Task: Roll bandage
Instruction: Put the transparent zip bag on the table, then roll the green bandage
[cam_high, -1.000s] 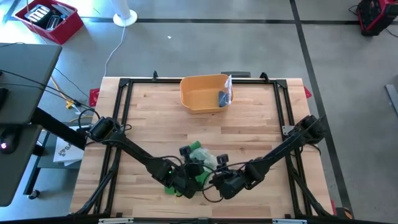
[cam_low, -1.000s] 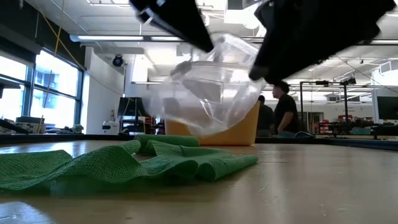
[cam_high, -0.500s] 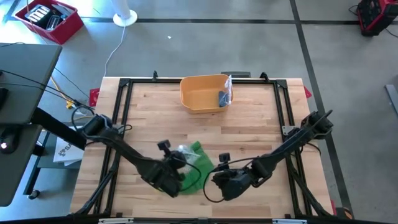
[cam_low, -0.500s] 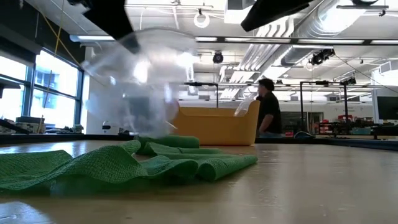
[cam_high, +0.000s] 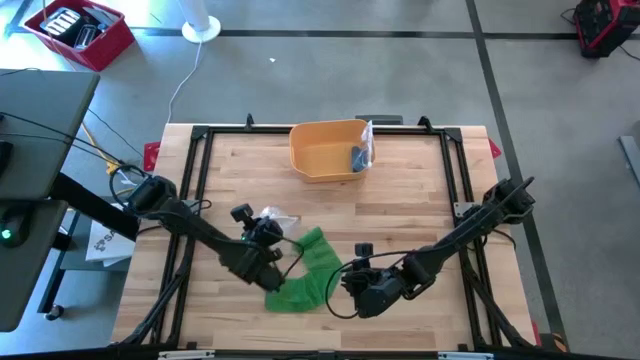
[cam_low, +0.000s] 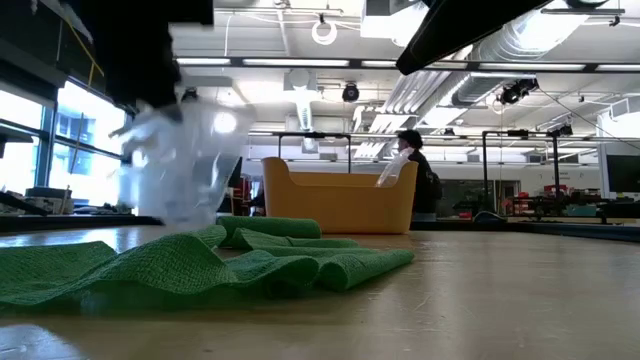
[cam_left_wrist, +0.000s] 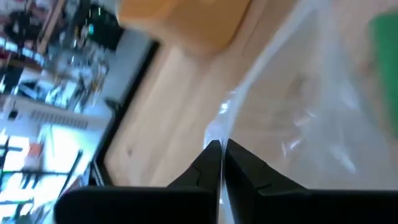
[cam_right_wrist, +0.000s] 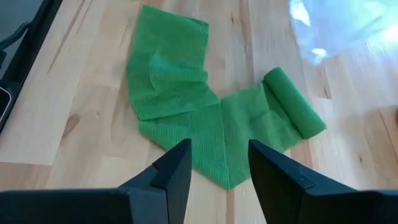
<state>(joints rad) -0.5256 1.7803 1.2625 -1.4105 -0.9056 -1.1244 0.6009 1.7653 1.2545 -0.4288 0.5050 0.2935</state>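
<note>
the wooden table (cam_high: 400, 190) is planked butcher block framed by black rails, and its near edge is cut off at the bottom of the high view. the two dark arms cover part of the boards; in the low view only their blurred undersides show at the top. the left gripper (cam_left_wrist: 217, 152) has its fingers pinched tight on the edge of a clear plastic bag (cam_high: 270, 217), seen plainly in the left wrist view, where the bag is a glassy, crinkled smear and hard to read. in the low view the bag (cam_low: 175, 160) hangs blurred over the far left of the cloth. the right gripper (cam_right_wrist: 217, 163) hovers low with its fingers spread apart, holding nothing, just beside the bandage's right edge.

the green bandage (cam_high: 305, 275) lies loose on the table near the front centre, a mesh-textured strip, wrinkled and folded, with one end rolled into a short cylinder (cam_right_wrist: 294, 109). at the back sits a yellow-orange bin (cam_high: 322, 150), smooth-walled and rounded; something small and dark with a clear wrapper leans in its right end, too small to identify. a person (cam_low: 415, 180) stands far off behind it.

a second ago both grippers were crowded over the bandage, holding the bag between them; now the left has carried the bag off to the left and the whole bandage lies exposed.
</note>
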